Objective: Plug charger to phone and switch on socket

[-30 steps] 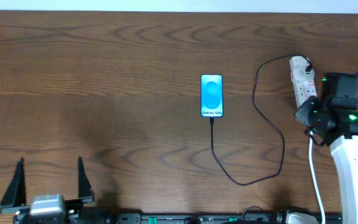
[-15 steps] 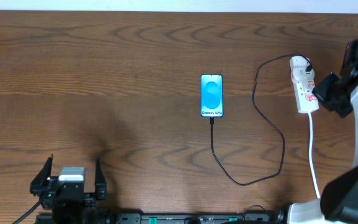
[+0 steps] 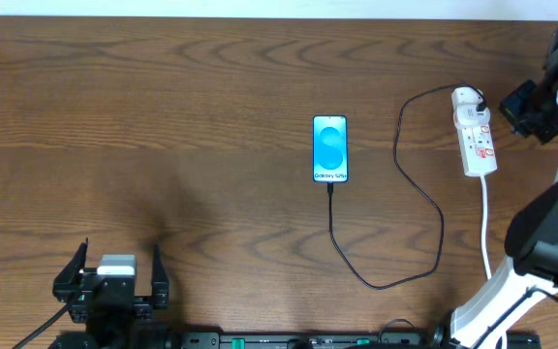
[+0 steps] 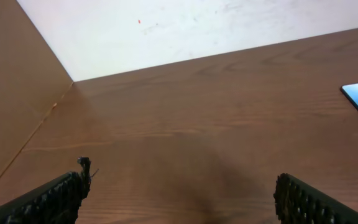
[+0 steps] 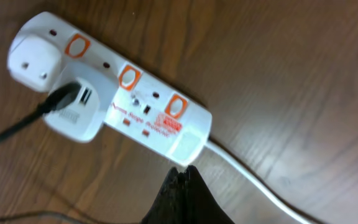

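The phone (image 3: 329,148) lies mid-frame on the worktop (image 3: 163,116), the charger (image 3: 395,223) running from its lower edge to the socket (image 3: 475,136) at upper right. My right pincer (image 5: 180,175) hangs closed, empty, beside the socket; my left pincer (image 3: 119,252) gapes empty, lower left

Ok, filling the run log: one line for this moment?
charger: tip at phone, plug in socket | left fingers: open, empty | right fingers: shut, beside socket

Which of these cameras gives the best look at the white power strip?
The right wrist view: the socket fills the frame, with its orange switches and the white plug plain to see. Overhead shows the socket whole but small, at far right. The left wrist view misses it entirely.
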